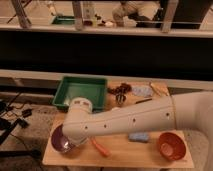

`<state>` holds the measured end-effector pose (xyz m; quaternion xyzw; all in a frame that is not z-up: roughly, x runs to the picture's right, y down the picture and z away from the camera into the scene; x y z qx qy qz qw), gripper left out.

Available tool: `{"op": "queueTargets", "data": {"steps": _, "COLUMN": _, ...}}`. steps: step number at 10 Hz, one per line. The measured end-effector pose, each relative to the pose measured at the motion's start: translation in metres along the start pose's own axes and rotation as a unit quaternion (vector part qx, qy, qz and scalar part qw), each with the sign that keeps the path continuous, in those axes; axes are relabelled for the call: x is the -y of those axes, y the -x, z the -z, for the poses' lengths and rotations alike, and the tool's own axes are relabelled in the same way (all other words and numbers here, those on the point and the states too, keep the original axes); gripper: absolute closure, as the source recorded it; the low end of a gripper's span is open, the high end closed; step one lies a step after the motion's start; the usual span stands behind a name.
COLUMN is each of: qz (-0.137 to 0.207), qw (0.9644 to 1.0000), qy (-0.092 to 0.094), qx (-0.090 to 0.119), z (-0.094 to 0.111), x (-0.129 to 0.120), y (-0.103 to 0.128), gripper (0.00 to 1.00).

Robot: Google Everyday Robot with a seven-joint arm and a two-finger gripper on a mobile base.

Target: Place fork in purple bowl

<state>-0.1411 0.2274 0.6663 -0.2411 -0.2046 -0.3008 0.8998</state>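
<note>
One white arm [130,120] is reaching left across your table [120,150], its hand [70,141] hanging over the purple bowl [60,140] at the near left corner. You cannot tell its grip, and the fork is hidden.

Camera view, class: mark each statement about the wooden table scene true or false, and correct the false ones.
1. The round dark purple bowl sits at the table's left front corner. True.
2. The orange-red bowl is inside the green rectangular tray. False: it stands on the table at the right front.
3. The robot's white arm reaches across the table towards the purple bowl. True.
4. The gripper is plainly visible above the tray. False: it is hidden behind the arm's end, near the purple bowl.
5. The orange carrot-like stick lies in the purple bowl. False: it lies on the table beside it.
</note>
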Motion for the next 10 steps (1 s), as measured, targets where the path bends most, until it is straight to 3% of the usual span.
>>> {"op": "queueTargets", "data": {"steps": 4, "qz": 0.017, "qw": 0.9995, "qy": 0.013, "qx": 0.024, "z": -0.013, "x": 0.014, "y": 0.015, "gripper": 0.98}}
{"op": "queueTargets", "data": {"steps": 10, "qz": 0.048, "qw": 0.9983, "qy": 0.017, "qx": 0.03, "z": -0.029, "x": 0.038, "y": 0.038, "gripper": 0.98}}
